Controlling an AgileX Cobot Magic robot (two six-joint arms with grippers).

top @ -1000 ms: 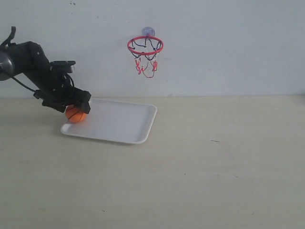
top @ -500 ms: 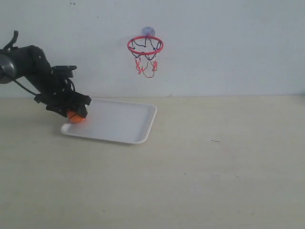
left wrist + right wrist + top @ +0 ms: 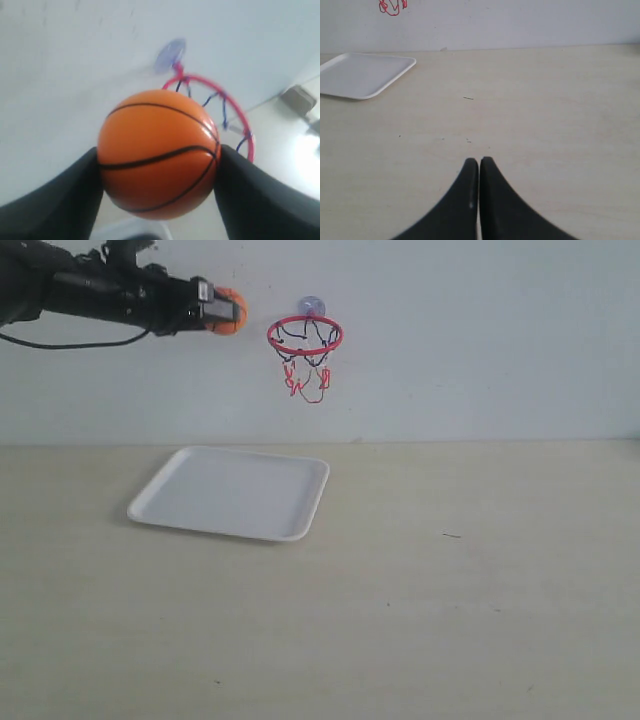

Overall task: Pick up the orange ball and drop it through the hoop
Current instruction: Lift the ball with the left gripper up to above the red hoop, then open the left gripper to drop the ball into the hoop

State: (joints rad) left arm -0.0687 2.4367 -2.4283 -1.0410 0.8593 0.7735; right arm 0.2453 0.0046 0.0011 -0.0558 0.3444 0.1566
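Observation:
The orange ball (image 3: 229, 311) with black seams is held high in the air by my left gripper (image 3: 218, 312), just left of the hoop (image 3: 305, 336) and a little above its red ring. In the left wrist view the orange ball (image 3: 158, 154) fills the gap between both dark fingers (image 3: 55, 200), and the hoop (image 3: 235, 120) with its clear suction cup (image 3: 170, 50) lies just behind it. My right gripper (image 3: 479, 161) is shut on nothing over the table; it does not show in the exterior view.
A white tray (image 3: 232, 493) lies on the beige table below the left arm, with nothing on it. The white tray (image 3: 362, 74) also shows far off in the right wrist view. The hoop hangs on the white back wall (image 3: 480, 330).
My left gripper has lifted the ball off the tray's left end and carried it up and to the right, level with the hoop. The tray has stayed in place.

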